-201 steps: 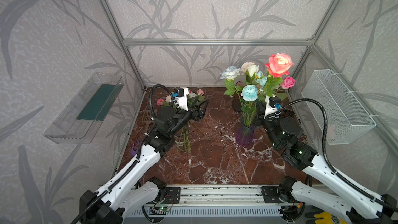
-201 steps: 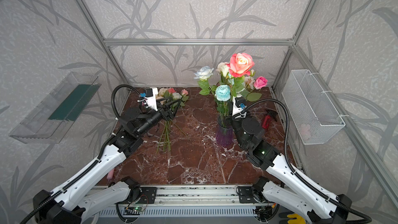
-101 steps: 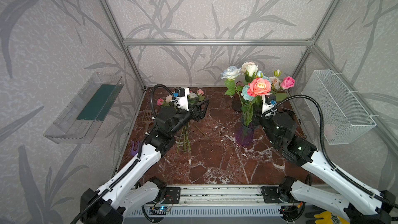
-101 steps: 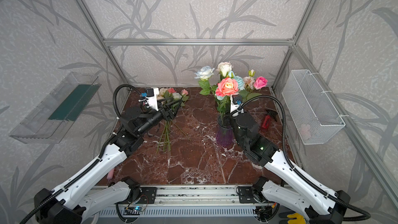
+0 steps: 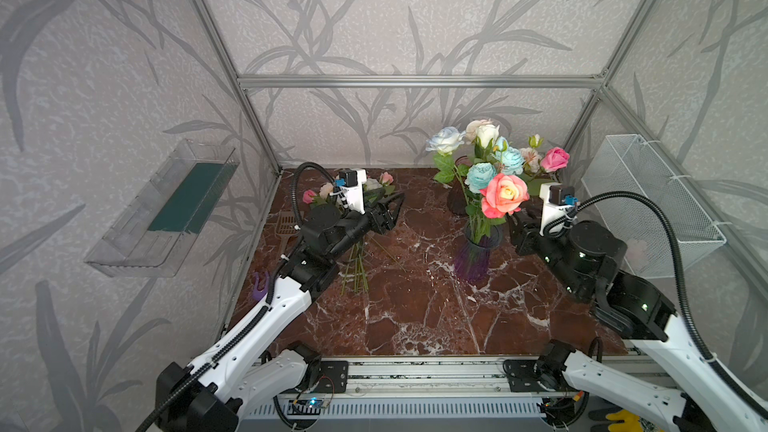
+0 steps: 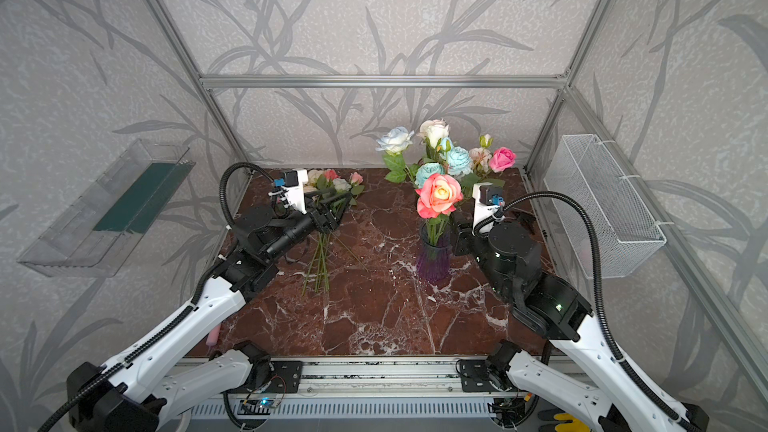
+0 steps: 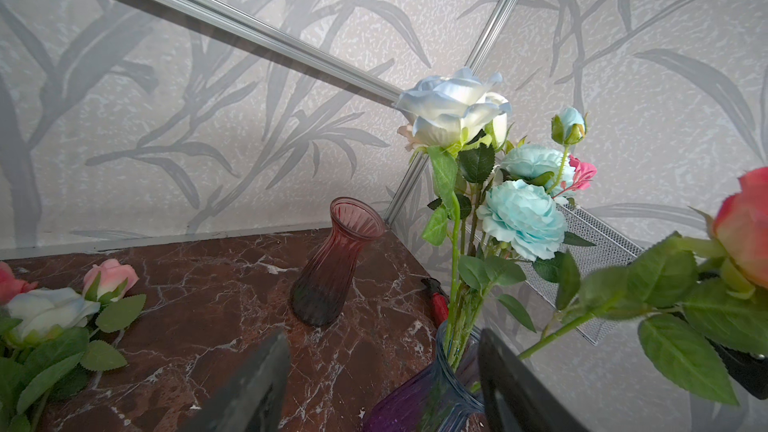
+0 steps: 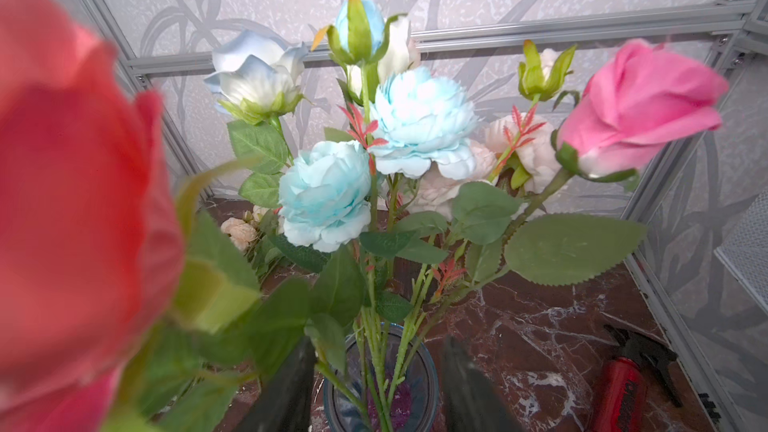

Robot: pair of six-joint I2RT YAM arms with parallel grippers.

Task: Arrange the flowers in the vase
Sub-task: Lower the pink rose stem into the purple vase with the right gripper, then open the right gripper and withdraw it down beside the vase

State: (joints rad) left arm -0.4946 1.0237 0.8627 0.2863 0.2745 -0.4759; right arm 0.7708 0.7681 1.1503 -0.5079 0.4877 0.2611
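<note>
Now | left gripper (image 5: pixel 394 211): jaws apart, empty, above loose flowers (image 5: pixel 356 268) | loose flowers: flat on tabletop (image 5: pixel 415 317), long axis front-to-back, heads toward back wall | vase (image 5: pixel 473 259): right of centre, stems upright, coral rose (image 5: pixel 503 195) leaning toward right gripper (image 8: pixel 379 347) | right gripper: jaws apart, just beside vase, holding nothing
</note>
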